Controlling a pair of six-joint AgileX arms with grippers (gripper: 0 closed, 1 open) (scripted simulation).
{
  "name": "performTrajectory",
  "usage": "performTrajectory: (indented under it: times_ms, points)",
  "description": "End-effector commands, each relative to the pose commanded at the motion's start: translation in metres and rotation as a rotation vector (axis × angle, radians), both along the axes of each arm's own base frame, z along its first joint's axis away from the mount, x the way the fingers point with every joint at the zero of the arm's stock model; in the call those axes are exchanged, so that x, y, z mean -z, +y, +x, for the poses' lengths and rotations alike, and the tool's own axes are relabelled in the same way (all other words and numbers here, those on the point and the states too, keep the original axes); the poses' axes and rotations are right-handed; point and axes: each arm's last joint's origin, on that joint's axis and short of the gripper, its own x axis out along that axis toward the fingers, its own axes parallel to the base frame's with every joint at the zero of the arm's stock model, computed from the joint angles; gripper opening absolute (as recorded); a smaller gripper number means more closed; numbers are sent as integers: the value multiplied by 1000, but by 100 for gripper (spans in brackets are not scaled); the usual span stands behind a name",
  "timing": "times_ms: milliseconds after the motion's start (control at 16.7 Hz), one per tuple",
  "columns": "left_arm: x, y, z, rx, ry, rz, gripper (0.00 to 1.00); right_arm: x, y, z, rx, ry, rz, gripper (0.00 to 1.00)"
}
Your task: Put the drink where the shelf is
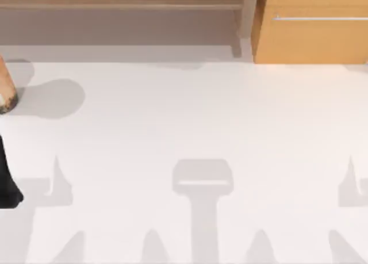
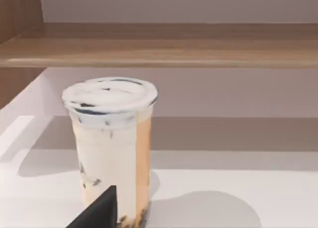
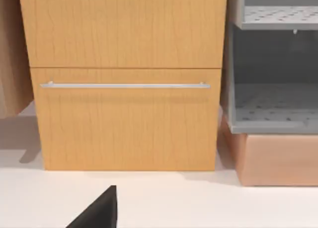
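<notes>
- Left gripper (image 2: 102,210) sits low on the table, facing the drink; in the left wrist view I see just one dark fingertip of it, in front of the cup's base, so I cannot tell whether its fingers are apart or together.
- From above, a dark part of my left arm (image 1: 8,183) pokes in at the table's left edge, nearer me than the cup.
- The drink (image 2: 110,148) is a lidded clear cup of milky tan liquid with dark bits at the bottom, standing upright on the white table (image 1: 190,120). In the top view a sliver of it (image 1: 6,88) shows at the far left edge, near the shelf's front but not on it.
- The shelf (image 1: 121,8) runs along the back left of the table, its wooden board (image 2: 198,51) behind and above the cup, with an open recess beneath.
- My right gripper (image 3: 102,210) shows as a dark tip facing the orange-wood cabinet (image 3: 124,79) with its silver handle (image 3: 124,85), apparently idle; its spread I cannot tell either.
- I judge this to be the approach: the cup is not yet held.
- Next I would need to get the fingers either side of the cup, grip without tipping it, then carry it back to the shelf.
</notes>
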Motion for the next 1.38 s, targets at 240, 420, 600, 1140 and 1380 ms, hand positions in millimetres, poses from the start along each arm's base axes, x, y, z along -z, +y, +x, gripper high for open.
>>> performTrajectory:
  times_ms: [240,420,600,1140,1380]
  points:
    - [-4,1,1,-2,-11,1,100,0,0,0,0,0,0,100]
    - [-17,3,8,-4,-35,4,100,0,0,0,0,0,0,100]
    - [-30,8,25,-2,-41,7,100,0,0,0,0,0,0,100]
    - [-3,43,116,21,61,-6,100,0,0,0,0,0,0,100]
    - [36,63,144,26,99,-16,100,0,0,0,0,0,0,100]
